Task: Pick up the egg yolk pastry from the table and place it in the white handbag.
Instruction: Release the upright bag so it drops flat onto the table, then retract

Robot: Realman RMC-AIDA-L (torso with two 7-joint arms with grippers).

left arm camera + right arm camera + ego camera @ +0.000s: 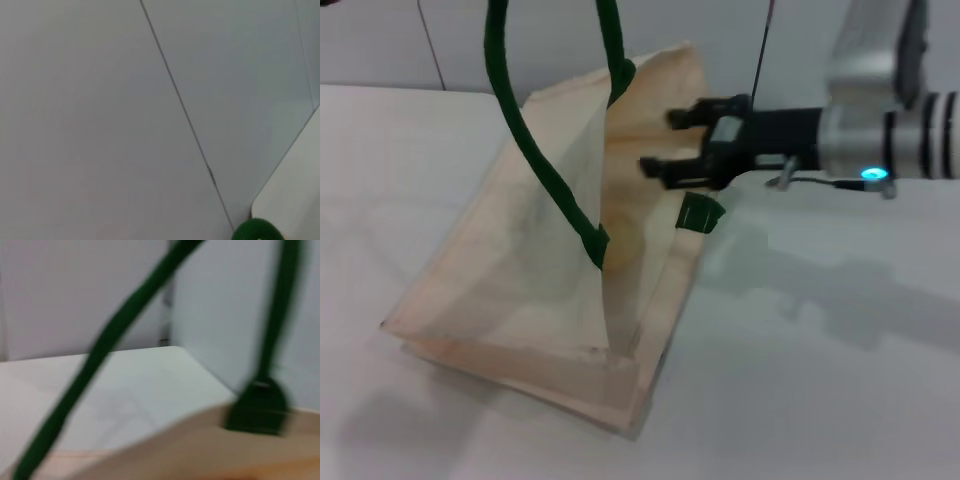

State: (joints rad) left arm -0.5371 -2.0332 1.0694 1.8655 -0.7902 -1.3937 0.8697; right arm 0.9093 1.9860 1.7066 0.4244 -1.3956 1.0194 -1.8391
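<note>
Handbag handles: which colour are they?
Dark green handles; the head view shows them best.

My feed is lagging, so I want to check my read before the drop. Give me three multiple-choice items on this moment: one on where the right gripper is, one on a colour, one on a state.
1. Where is the right gripper?
A. At the upper rim of the white handbag, by its open mouth
B. Resting on the table far from the bag
C. Beneath the bag

2. What colour are the bag's handles?
A. Red
B. Dark green
C. Black

3. How do the right gripper's fingers stand?
A. Open, with nothing seen between them
B. Shut on a handle
C. Shut on the bag's fabric

Answers:
1 A: the head view shows its fingertips against the bag's rim.
2 B: both rope handles show dark green.
3 A: a clear gap shows between the two fingers.
</note>
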